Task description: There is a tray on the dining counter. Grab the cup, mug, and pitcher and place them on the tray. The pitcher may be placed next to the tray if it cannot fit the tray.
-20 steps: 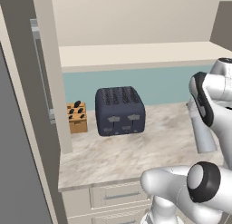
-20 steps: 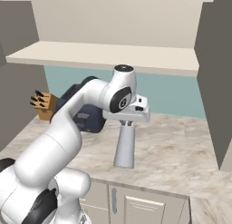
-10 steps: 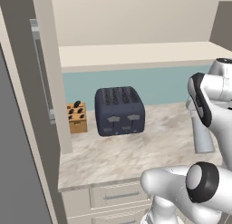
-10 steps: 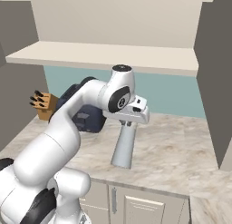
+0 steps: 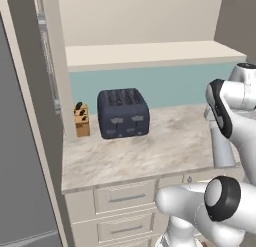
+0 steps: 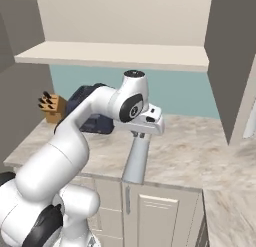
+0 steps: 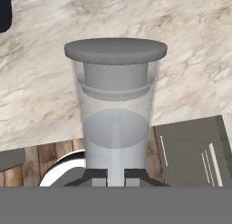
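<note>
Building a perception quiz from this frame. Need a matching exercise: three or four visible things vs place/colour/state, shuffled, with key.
Things:
1. pitcher
2. toaster
3. knife block
4. gripper

Descriptions:
A. dark navy, on the marble counter under the shelf
B. small and wooden, left of the toaster by the wall
C. translucent grey, held by its top
D. shut, carrying something

Pairs: 1-C, 2-A, 3-B, 4-D

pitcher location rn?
The pitcher is in the claw, held by its top at the front edge of the marble counter in the right base view, right of the toaster.
</note>
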